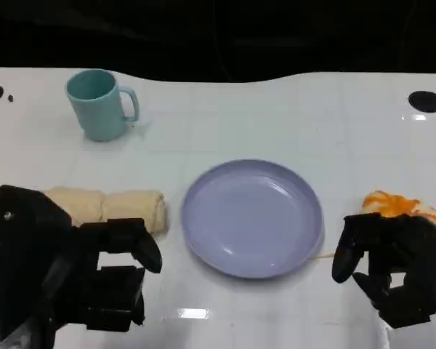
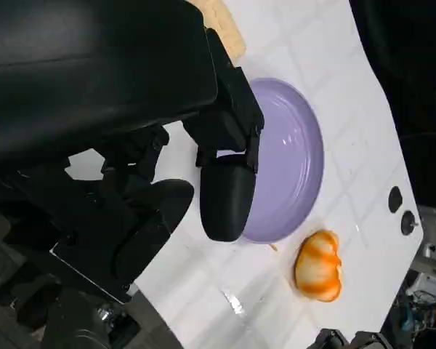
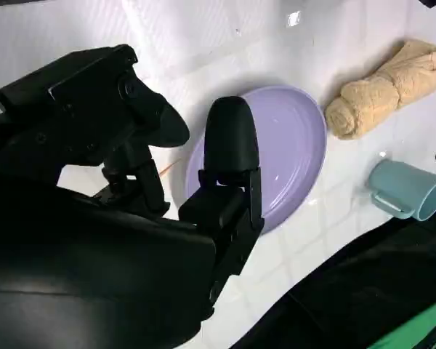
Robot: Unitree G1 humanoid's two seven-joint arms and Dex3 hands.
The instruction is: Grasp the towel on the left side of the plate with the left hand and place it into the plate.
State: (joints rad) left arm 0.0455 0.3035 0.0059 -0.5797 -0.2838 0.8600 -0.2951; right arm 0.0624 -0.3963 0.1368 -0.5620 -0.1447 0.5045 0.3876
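Spanning your whole head view, the white tabletop (image 1: 276, 109) carries everything listed below, with a dark edge along its far side.

Plate (image 1: 251, 217): lilac, round, shallow, lying flat near the middle of the tabletop, nothing in it.

Left hand (image 1: 112, 280): black, at your near left, just in front of the towel and beside the plate's left rim. Its fingers (image 1: 134, 243) are apart and hold nothing; you can see them hovering close to the towel, though whether they touch it cannot be told.

Right hand (image 1: 392, 269): black, at your near right, just off the plate's right rim. Its fingers (image 1: 346, 254) are nearly closed and hold nothing.

Towel (image 1: 112, 207): cream, rolled into a log, lying on the tabletop just left of the plate, its right end close to the rim but not on it. Your left hand covers part of its near left end.

Mug (image 1: 98, 103): pale teal, upright, handle to the right, standing at the far left, well apart from the towel.

Orange-and-white object (image 1: 400, 206): rounded, right of the plate, partly hidden behind your right hand.
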